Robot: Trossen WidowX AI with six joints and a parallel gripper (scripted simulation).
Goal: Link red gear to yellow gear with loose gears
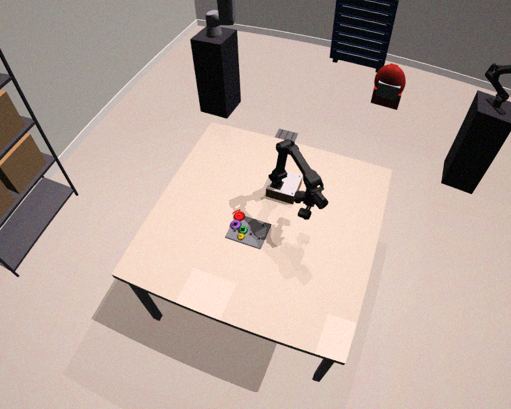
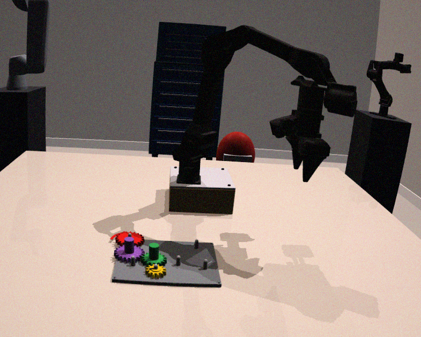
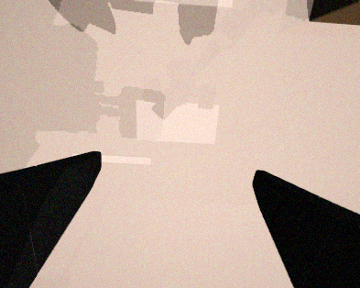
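Observation:
The grey board [image 1: 256,243] [image 2: 189,278] lies on the table. The red gear [image 1: 239,215] [image 2: 137,239] sits at its back left corner, the yellow gear [image 1: 241,236] [image 2: 155,271] near its front edge. A purple gear [image 1: 235,224] [image 2: 128,250] with a tall knob sits at the red gear's front edge. A green gear [image 1: 243,229] [image 2: 153,255] with a knob sits between purple and yellow. The four look flat and adjoining; exact tooth contact is too small to tell. My gripper [image 2: 300,175] [image 3: 177,167] is open and empty, high above the table, right of and behind the board.
Bare pegs stand on the board: one [image 2: 132,261] by the purple gear, others at the right, including a middle peg [image 2: 178,260], a back peg [image 2: 196,243] and a right peg [image 2: 205,264]. The arm's base box [image 1: 280,193] [image 2: 201,200] stands behind the board.

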